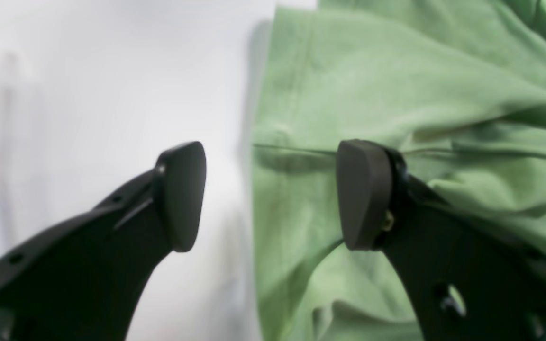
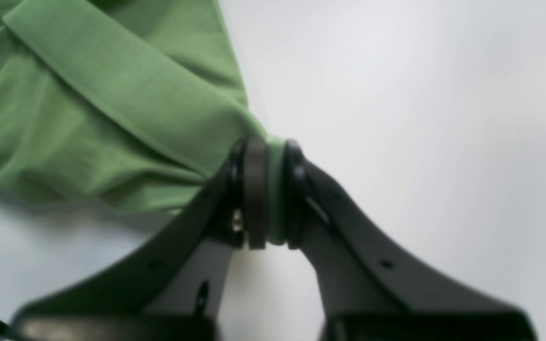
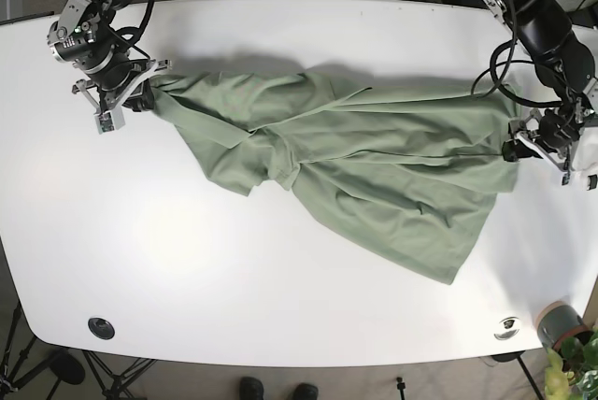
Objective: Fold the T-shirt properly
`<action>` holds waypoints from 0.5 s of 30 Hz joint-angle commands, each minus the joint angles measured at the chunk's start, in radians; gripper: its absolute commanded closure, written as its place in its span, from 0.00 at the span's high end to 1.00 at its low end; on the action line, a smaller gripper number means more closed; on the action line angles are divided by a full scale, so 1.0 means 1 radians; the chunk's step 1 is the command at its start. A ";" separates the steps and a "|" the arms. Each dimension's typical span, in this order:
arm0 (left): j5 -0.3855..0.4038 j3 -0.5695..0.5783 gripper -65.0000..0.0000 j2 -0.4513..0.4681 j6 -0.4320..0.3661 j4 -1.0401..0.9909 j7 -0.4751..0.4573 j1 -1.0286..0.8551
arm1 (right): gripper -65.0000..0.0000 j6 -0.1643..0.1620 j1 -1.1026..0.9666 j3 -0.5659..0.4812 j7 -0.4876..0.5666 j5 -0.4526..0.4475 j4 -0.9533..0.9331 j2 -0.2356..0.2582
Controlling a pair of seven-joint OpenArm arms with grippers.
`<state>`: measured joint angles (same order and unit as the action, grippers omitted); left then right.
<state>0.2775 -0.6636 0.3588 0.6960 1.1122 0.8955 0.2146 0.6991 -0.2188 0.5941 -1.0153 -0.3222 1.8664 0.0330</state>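
A green T-shirt lies spread and wrinkled across the white table. My right gripper is shut on a bunched corner of the T-shirt at the table's left end, seen in the base view as the right gripper. At the right end, my left gripper is open, one finger over bare table and the other over the T-shirt, straddling its edge. The base view places the left gripper at the shirt's right edge.
Two round black fittings sit near the table's front edge. A potted plant stands off the front right corner. Cables and dark gear lie behind the far edge.
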 commanded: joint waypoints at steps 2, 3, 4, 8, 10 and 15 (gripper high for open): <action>0.016 0.054 0.63 0.021 0.002 -0.002 -0.080 0.022 | 0.00 -0.001 0.006 0.002 0.019 -0.018 0.022 0.009; 0.016 0.066 0.63 0.021 0.002 -0.002 -0.091 0.019 | 0.00 -0.001 0.006 0.002 0.019 -0.018 0.022 0.009; 0.016 0.075 0.63 0.019 0.002 -0.007 -0.095 0.018 | 0.00 -0.001 0.006 0.002 0.019 -0.018 0.022 0.009; 0.016 0.080 0.63 0.019 0.002 -0.068 -0.106 0.024 | 0.00 -0.001 0.006 0.002 0.019 -0.018 0.022 0.009; 0.016 0.080 0.63 0.019 0.002 -0.086 -0.117 0.024 | 0.00 -0.001 0.006 0.002 0.019 -0.018 0.023 0.009; 0.016 0.084 0.63 0.027 0.002 -0.139 -0.169 0.022 | 0.00 -0.001 0.006 0.003 0.019 -0.018 0.023 0.009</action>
<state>0.2924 -0.5808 0.3672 0.6971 0.9802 0.7334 0.2253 0.6994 -0.2180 0.5941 -1.0149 -0.3222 1.8671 0.0326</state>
